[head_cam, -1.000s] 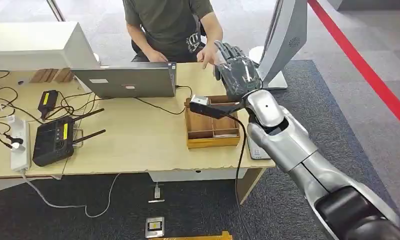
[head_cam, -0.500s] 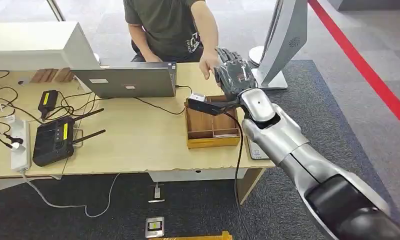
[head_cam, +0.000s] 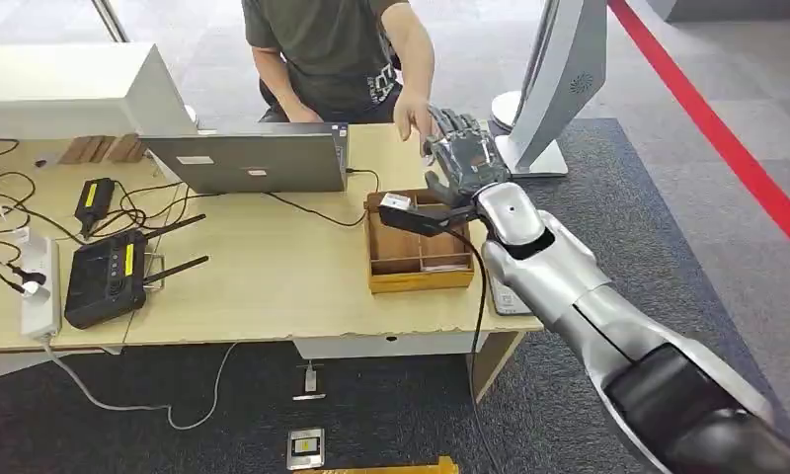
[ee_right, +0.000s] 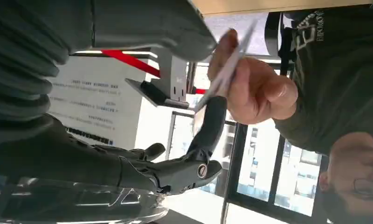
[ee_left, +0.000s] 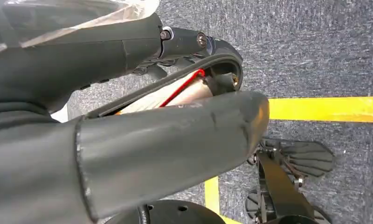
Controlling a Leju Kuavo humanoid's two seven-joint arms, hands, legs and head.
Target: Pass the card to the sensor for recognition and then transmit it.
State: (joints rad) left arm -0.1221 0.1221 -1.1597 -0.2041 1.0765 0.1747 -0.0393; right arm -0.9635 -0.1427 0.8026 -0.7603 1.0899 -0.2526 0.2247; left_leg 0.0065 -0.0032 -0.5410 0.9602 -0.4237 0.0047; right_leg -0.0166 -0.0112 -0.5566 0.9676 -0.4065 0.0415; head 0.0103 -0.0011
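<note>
Item: my right hand [head_cam: 462, 158], fingers spread, raised over the tray [head_cam: 418, 276] to hand over the card. Card [ee_right: 226, 70] sits in the person's hand [ee_right: 259, 91], touching my fingertip; grip unconfirmed.

One laptop [head_cam: 248, 163], one wooden tray [head_cam: 417, 265], one router [head_cam: 108, 276], one card [ee_right: 226, 70].

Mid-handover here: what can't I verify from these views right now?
- Card: blurred in the right wrist view; who grips it, the person's hand or the right hand, is unclear. In the head view, the right hand covers it.
- Left hand: its thumb blocks part of the left wrist view, fingers partly unseen.
- Tray: its far end sits behind the right wrist.
</note>
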